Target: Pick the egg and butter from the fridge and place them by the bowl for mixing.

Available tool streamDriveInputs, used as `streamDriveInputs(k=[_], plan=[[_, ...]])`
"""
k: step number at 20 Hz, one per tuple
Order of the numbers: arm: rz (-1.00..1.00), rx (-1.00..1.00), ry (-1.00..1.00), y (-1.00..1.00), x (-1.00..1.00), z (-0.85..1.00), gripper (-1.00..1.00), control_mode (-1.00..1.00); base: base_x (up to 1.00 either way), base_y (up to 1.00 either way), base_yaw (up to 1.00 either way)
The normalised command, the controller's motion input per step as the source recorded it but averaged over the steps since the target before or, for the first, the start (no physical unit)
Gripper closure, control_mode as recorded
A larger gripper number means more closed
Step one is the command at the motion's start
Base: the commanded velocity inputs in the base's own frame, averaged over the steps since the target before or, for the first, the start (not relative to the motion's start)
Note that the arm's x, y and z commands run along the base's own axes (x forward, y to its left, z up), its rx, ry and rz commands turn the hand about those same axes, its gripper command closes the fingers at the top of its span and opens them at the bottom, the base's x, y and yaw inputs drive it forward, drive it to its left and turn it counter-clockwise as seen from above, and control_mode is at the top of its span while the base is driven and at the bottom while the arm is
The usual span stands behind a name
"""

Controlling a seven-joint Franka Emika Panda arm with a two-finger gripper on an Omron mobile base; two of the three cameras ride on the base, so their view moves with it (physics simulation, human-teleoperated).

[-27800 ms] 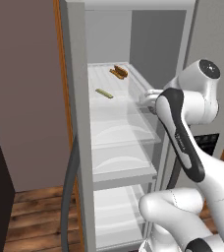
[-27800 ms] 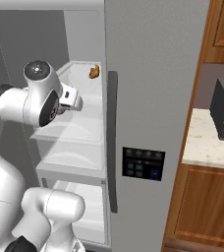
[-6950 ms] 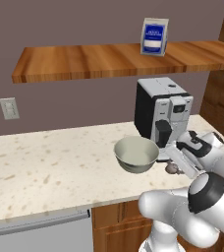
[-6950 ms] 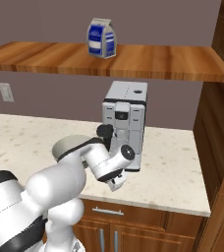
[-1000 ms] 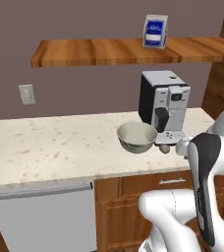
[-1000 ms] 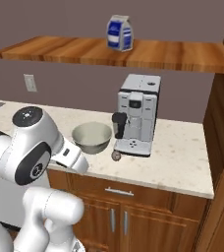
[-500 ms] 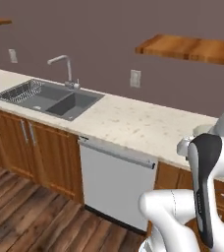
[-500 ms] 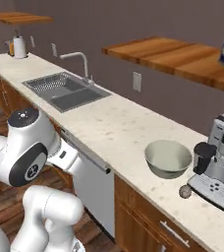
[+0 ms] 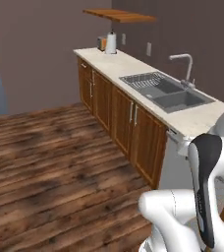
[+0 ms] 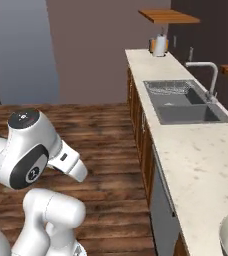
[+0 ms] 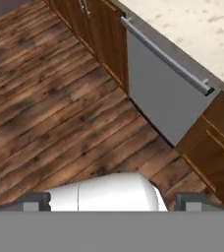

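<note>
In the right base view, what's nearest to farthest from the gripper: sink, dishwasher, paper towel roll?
1. Dishwasher, close by the gripper.
2. Sink, midway along the counter.
3. Paper towel roll, at its far end.

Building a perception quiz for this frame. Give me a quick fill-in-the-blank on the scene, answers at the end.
1. The sink is set into the pale ___.
2. The floor is made of dark ___ planks.
3. In the hand view, the pincer has its fingertips standing wide apart, so it is ___.
4. At the lower right corner of the right base view, the rim of the ___ shows on the counter.

Missing words: counter; wood; open; bowl
</note>
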Motion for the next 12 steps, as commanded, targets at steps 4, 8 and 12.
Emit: streamDriveInputs(k=[4, 8, 12], plan=[[0.00, 0.00, 0.00, 0.00, 0.00, 0.00, -1.00, 1.00, 0.00, 0.11, 0.99], [0.00, 0.00, 0.00, 0.00, 0.00, 0.00, -1.00, 1.00, 0.09, 0.13, 0.85], [0.00, 0.00, 0.00, 0.00, 0.00, 0.00, -1.00, 1.00, 0.28, 0.32, 0.56]])
